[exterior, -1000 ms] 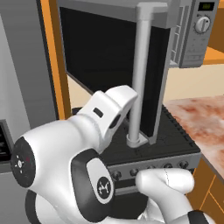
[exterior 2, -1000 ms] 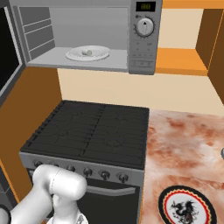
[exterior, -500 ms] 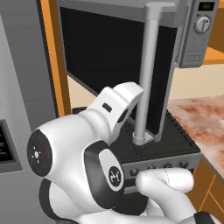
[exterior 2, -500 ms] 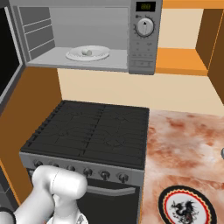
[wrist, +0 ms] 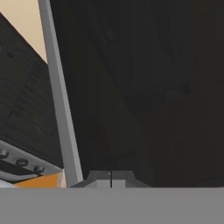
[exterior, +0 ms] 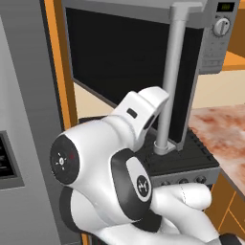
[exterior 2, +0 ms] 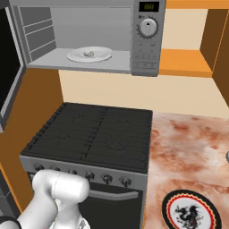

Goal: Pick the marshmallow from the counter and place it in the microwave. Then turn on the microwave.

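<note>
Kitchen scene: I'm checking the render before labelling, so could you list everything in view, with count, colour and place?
microwave: one, silver-grey, above the stove, door swung open
microwave door: one, dark glass with grey bar handle, open to the left
plate: one, white, inside the microwave
marshmallow: one, off-white, on that plate
stove: one, black, with front knobs, below the microwave
counter: one, mottled pinkish-red, right of the stove
round patterned disc: one, black, red and white, on the counter's near edge
gripper: one, dark tips shut, close to the dark door glass
</note>
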